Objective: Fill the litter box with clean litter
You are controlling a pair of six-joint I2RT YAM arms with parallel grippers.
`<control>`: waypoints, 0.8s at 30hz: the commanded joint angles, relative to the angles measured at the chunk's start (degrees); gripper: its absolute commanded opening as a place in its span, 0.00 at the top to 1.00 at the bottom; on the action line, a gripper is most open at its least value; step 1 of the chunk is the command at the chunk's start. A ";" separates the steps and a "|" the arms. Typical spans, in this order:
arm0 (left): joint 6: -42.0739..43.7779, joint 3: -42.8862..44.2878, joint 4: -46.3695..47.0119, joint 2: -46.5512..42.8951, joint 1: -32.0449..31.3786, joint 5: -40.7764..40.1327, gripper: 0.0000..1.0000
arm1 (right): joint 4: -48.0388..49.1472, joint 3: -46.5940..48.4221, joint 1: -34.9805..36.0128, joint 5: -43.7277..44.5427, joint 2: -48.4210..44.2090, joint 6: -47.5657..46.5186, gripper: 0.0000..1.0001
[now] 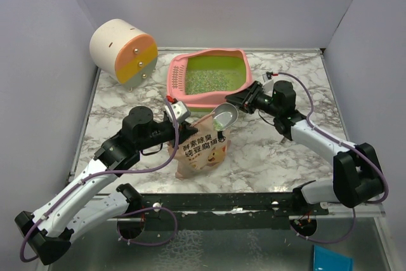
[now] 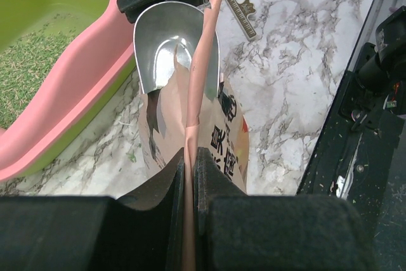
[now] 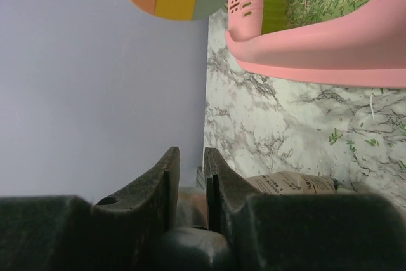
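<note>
The pink litter box (image 1: 179, 91) with its lime-green basin stands at the back centre and holds a layer of pale green clean litter (image 1: 212, 79). In front of it stands a beige printed pouch (image 1: 202, 147). My left gripper (image 1: 181, 115) is shut on the pouch's upper edge (image 2: 202, 61), fingertips (image 2: 206, 157) pinching it flat. My right gripper (image 1: 244, 99) is shut on the handle (image 3: 190, 204) of a grey scoop (image 1: 225, 115). The scoop's bowl (image 2: 171, 49) tips into the pouch mouth and holds a little green litter. The litter box (image 2: 76, 93) lies just behind the pouch; its rim (image 3: 317, 55) shows in the right wrist view.
A cream-and-orange cylinder (image 1: 124, 51) rests at the back left, close to the box's slotted end. A few stray granules (image 3: 336, 136) lie on the marble near the box. Grey walls close in three sides. A black rail (image 1: 241, 201) runs along the near edge.
</note>
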 commanded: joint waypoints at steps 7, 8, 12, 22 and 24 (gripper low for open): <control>-1.08 1.30 5.34 -3.30 0.10 1.65 1.00 | 3.10 5.28 -3.53 0.09 0.83 2.04 0.99; -1.08 1.30 5.35 -3.31 0.10 1.62 1.00 | 3.09 5.59 -3.79 -0.04 0.84 1.97 0.99; -1.13 1.26 5.56 -3.24 0.10 1.34 1.00 | 2.36 7.14 -4.50 -0.44 1.15 1.49 0.99; -1.17 1.44 6.13 -3.56 0.10 0.22 1.00 | 0.49 10.28 -6.07 -1.49 2.28 0.39 0.99; -1.18 1.44 6.09 -3.41 0.10 0.25 1.00 | 0.16 11.26 -6.51 -2.00 2.96 0.28 0.99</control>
